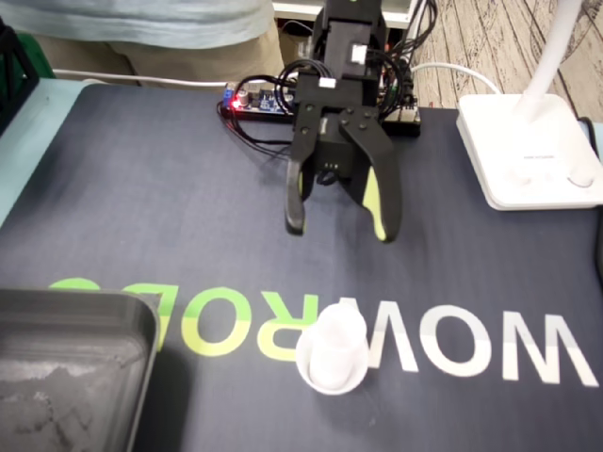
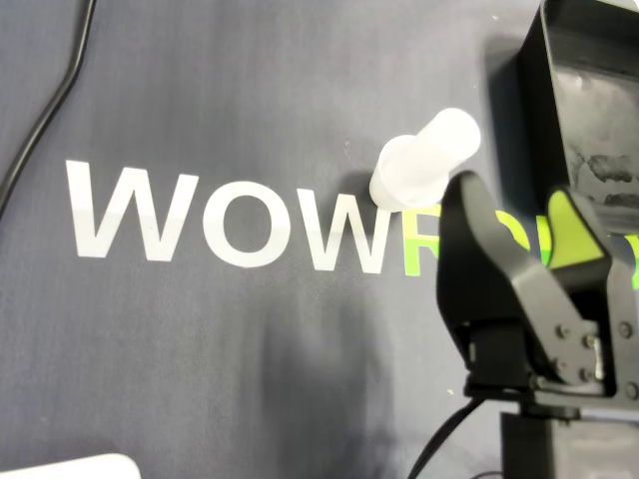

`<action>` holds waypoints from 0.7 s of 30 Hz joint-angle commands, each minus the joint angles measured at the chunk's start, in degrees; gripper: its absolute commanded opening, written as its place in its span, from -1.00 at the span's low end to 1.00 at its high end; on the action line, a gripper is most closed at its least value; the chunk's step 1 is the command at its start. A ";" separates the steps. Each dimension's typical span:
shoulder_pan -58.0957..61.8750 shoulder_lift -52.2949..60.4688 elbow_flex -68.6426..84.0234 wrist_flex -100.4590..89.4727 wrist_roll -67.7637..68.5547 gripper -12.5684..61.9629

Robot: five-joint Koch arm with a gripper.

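Note:
A small white translucent cup [image 1: 332,353] stands on the dark mat over the printed letters, its wider rim down, as far as I can tell. In the overhead view the cup [image 2: 424,158] is just beyond the left fingertip and apart from it. My gripper [image 1: 341,229] hangs above the mat behind the cup, with its black and green fingers spread wide and nothing between them. The overhead view shows the gripper [image 2: 514,195] open too, its green pad [image 2: 567,235] on the right finger.
A grey metal tray [image 1: 75,367] sits at the front left, and in the overhead view this tray [image 2: 599,120] is at the upper right. A white lamp base [image 1: 528,151] stands at the right. A circuit board with wires [image 1: 254,99] lies behind the arm. A black cable [image 2: 50,110] crosses the mat.

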 commanded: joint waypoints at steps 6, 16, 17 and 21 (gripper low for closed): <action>-0.18 -11.87 -5.45 -14.15 -0.79 0.21; -0.18 -26.54 -6.86 -26.54 -3.25 0.22; -0.18 -27.33 -7.29 -26.54 -3.25 0.22; -0.26 -30.59 -9.58 -26.63 -3.25 0.22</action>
